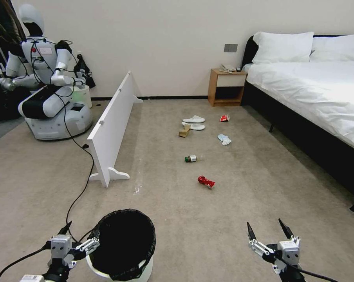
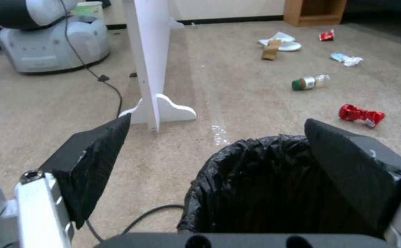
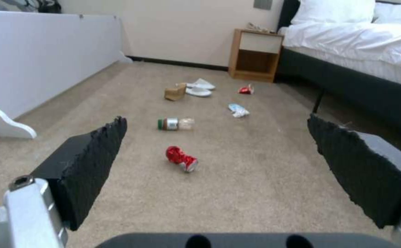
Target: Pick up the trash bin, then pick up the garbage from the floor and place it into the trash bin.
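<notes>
Far left, by the wall: another robot (image 1: 47,98), parked, its cable (image 1: 81,176) trailing over the carpet toward the near edge. Next along, a low white panel (image 1: 110,125) on scalloped feet, fencing that corner off from the open floor.

Bottom left: left jaws spread wide, gripping nothing, set astride the left rim of the trash bin (image 1: 126,212). In the left wrist view, one pad over the black liner's mouth, the other outside over bare carpet. Looks like a line-up for pinching the rim, so the pickup step seems under way but not yet done. Bin upright on the floor, liner folded over the rim, mouth open upward, ready to receive.

Further right, the garbage strewn in a loose trail up the middle of the carpet, well apart from the bin: brown cardboard piece (image 1: 184,131) just beside the white slippers (image 1: 194,122); bottle (image 1: 190,158) lying on its side; crushed red can (image 1: 206,181), nearest of all; mask (image 1: 224,139); red snack packet (image 1: 224,118) farthest back. None of it touched.

Behind, a wooden nightstand (image 1: 226,87) against the wall.

Bottom right: right jaws released, empty, held well above bare carpet, aimed up the trail toward the can, probably kept free for the litter. Rightmost, the bed (image 1: 314,94).
</notes>
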`<state>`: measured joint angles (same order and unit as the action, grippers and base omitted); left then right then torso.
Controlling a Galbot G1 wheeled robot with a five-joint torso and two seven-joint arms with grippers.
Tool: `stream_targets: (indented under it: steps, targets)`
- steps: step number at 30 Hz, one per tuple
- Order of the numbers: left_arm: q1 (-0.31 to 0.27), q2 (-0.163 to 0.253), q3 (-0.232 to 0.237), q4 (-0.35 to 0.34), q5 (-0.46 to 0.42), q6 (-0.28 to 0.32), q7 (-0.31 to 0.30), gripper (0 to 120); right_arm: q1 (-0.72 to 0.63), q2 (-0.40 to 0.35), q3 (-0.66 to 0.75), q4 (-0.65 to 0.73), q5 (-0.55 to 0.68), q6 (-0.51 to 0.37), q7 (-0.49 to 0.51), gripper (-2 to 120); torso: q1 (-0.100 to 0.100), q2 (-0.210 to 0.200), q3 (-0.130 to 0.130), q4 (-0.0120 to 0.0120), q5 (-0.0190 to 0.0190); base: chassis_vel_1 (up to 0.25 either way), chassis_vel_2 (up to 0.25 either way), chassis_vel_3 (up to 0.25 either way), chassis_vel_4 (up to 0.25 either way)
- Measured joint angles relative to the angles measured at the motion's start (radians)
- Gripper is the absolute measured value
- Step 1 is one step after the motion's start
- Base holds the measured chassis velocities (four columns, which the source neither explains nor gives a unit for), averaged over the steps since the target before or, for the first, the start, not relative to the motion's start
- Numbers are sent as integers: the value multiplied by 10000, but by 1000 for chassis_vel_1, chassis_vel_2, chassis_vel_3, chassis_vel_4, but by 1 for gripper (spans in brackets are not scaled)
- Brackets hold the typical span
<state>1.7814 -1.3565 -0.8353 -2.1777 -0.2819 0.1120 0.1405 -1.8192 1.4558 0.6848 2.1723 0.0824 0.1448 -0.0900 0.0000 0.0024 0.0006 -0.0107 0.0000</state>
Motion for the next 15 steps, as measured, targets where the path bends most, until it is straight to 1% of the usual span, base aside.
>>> stream_targets:
  steps: [2, 6, 10, 11, 12, 13, 15]
  targets:
    - [-2, 10, 0, 1, 0, -14, -61, 100, 0, -3, 0, 0, 0, 0, 0, 100, 0, 0, 0, 1, 0, 0, 0, 0, 0]
    - [-87, 45, 0, 59, 135, -276, -140, 100, 1, -9, 0, 0, 0, 1, 0, 100, 0, 0, 0, 0, 0, 0, 0, 0, 0]
    - [-117, 83, 2, 51, 127, -278, -140, 100, 2, -9, 0, -10, 0, 7, 0, 100, 0, 0, 0, 0, 0, 0, 0, 0, 0]
    - [-153, 112, 4, 37, 141, -158, -179, 100, 1, -10, -1, -26, 0, 16, 0, 100, 0, 0, 0, 0, 1, 0, 0, 0, 0]
    - [-200, 141, 6, 12, 85, 113, -244, 100, 2, -14, -1, -36, 1, 19, 0, 100, 0, 0, 0, 1, 0, 0, 0, 0, 0]
    - [-200, 141, 6, 12, 85, 113, -244, 100, 2, -14, -1, -36, 1, 19, 0, 100, 0, 0, 0, 1, 0, 0, 0, 0, 0]
    - [-409, 256, -23, -41, -315, 1085, -460, 100, 5, -24, -1, -47, 5, 26, -1, 100, 0, 0, 0, 0, 0, 0, 0, 0, 0]
